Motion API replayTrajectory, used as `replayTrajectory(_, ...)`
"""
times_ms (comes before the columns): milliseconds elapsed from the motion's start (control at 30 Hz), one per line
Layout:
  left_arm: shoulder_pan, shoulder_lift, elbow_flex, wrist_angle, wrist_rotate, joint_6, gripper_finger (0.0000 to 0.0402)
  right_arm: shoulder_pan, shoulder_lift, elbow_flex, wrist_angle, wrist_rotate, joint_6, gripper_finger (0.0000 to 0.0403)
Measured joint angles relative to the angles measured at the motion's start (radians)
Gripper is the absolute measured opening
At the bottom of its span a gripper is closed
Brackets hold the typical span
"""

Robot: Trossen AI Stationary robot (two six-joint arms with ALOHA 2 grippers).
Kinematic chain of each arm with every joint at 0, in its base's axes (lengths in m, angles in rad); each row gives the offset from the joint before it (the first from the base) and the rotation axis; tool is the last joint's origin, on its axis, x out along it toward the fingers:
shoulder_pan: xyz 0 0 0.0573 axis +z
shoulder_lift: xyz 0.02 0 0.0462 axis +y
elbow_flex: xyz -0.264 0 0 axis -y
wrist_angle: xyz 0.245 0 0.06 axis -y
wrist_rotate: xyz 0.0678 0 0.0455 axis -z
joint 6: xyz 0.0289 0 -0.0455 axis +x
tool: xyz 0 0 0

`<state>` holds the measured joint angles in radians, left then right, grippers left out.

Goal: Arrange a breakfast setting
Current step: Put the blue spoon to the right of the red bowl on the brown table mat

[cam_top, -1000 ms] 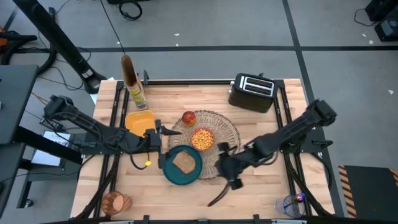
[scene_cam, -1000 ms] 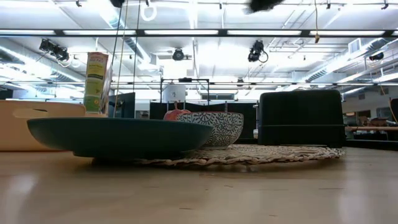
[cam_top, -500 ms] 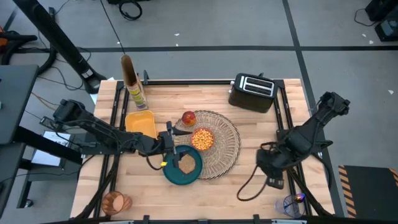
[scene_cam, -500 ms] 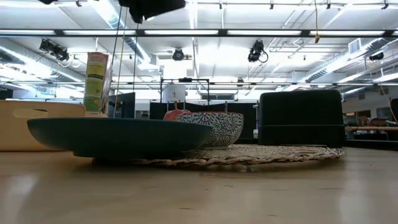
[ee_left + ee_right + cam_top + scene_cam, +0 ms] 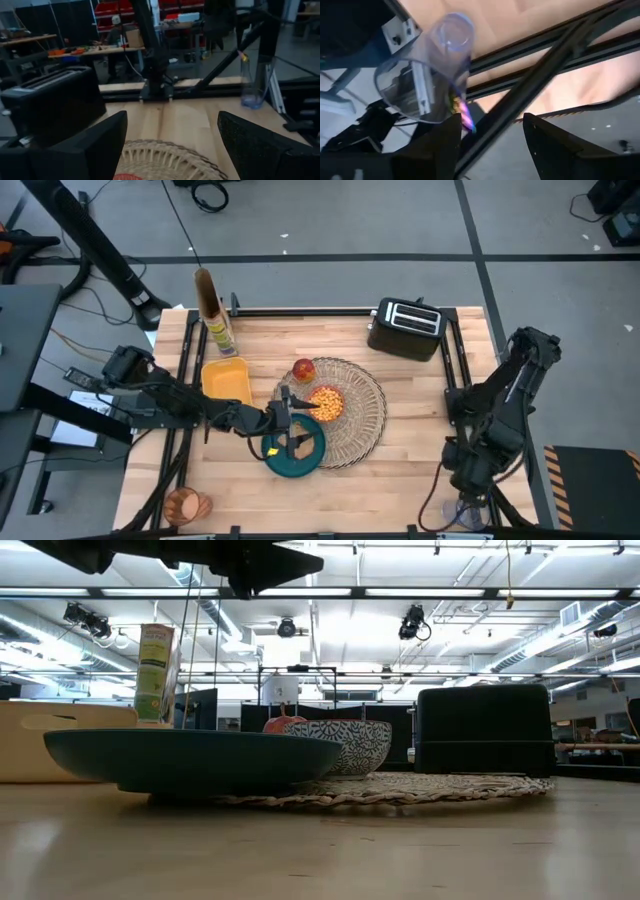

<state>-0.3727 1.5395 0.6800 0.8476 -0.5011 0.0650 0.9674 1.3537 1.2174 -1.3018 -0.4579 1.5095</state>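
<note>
The round straw placemat [image 5: 352, 402] carries the red apple [image 5: 303, 369] and the small bowl [image 5: 325, 403] of orange-yellow bits. The teal plate [image 5: 282, 460] with the brown toast [image 5: 304, 444] overlaps its near left edge. My left gripper [image 5: 290, 420] hovers open above the plate and toast, touching nothing. My right gripper [image 5: 468, 482] is part open over the table's near right corner, above a clear bluish cup [image 5: 432, 65] with a thin blue-violet thing [image 5: 462, 112] inside. The orange cup [image 5: 185, 505] is at the near left corner.
A black toaster [image 5: 405, 327] stands at the far right. A yellow tray [image 5: 226, 378] and a carton [image 5: 215, 320] are at the far left. Dark frame rails [image 5: 455, 370] run along the table's sides. Bare wood lies right of the placemat.
My right gripper has drawn back from the placemat's near right edge toward the table's near right corner and now hangs over the clear cup. My left gripper has gone toward the table's right and a little nearer, from beside the yellow tray to above the plate.
</note>
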Motion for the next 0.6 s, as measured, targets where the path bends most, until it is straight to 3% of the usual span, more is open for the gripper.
replayTrajectory(233, -0.007, 0.001, 0.000, -0.007, 0.019, -0.035, 0.0318, 0.040, 0.000, -0.037, 0.074, -0.020, 0.085, 0.0220)
replayTrajectory(433, -0.008, 0.001, 0.000, -0.002, 0.137, -0.043, 0.0318, 0.060, 0.000, -0.037, 0.122, -0.042, 0.076, 0.0220)
replayTrajectory(600, -0.008, 0.009, 0.000, 0.021, 0.169, -0.055, 0.0318, 0.083, 0.000, -0.037, 0.142, -0.041, 0.063, 0.0220)
